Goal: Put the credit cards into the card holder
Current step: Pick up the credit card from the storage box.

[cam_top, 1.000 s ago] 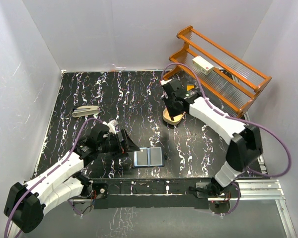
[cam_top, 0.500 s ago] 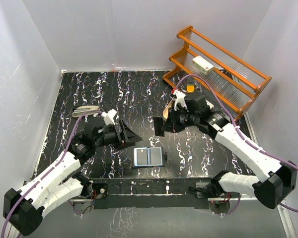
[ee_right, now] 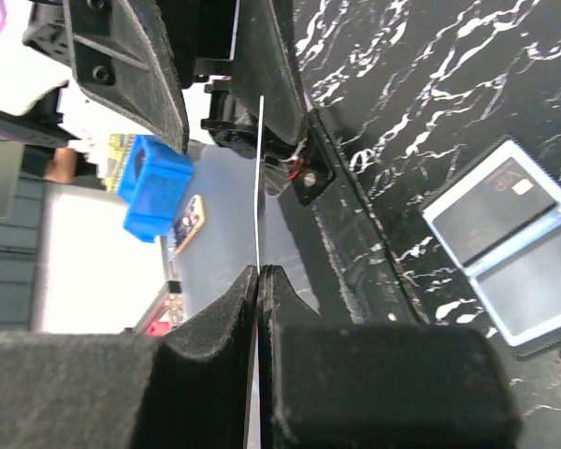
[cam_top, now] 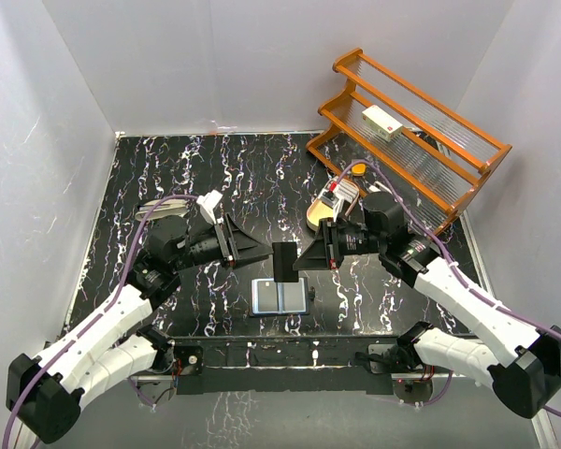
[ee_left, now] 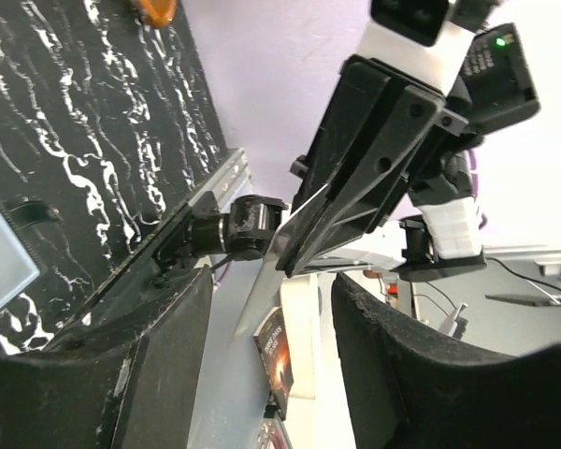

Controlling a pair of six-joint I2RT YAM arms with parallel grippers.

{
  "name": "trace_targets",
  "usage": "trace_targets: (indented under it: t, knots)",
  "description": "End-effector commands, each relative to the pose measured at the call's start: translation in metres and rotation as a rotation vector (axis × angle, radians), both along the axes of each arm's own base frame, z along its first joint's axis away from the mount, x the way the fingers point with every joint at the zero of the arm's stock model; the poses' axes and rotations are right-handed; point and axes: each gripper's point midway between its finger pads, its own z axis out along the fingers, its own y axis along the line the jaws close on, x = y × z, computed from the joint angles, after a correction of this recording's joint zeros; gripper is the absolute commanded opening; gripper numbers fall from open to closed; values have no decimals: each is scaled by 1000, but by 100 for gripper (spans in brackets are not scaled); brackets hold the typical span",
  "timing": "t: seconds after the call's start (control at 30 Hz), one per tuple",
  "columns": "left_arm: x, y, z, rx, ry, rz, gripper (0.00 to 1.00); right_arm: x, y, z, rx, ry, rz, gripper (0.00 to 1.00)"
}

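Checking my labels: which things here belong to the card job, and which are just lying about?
Job: thin flat card in the right gripper; open black bifold card holder.
Lying about: orange wooden rack; white box with red mark; cream oval tray.

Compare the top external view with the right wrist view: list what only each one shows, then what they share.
Only top external: the wooden rack with a white box on it.
Only right wrist: a blue block off the table, and the credit card seen edge-on as a thin line.
Both: the card holder lying open on the table, the right gripper shut on the credit card, and the left gripper facing it, its jaws apart in the wrist view.
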Motion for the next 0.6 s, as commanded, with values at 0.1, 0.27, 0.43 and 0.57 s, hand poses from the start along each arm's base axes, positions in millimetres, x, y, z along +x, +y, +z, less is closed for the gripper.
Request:
trace_targets:
  t: [0.1,0.27,0.43,0.57]
  knots:
    - [-16,-6,26,-169,-25,-88,49,-16,6,27,139,-24,97,0]
    - [-18,-5,29,-190,-34,-91,39,-18,7,19,141,0,115,0]
    - [-16,-3,23,-188,-23,-62,9,-18,7,12,139,14,109,0]
    - [-15,-3,22,-196,-18,-64,5,-19,7,11,143,13,112,0]
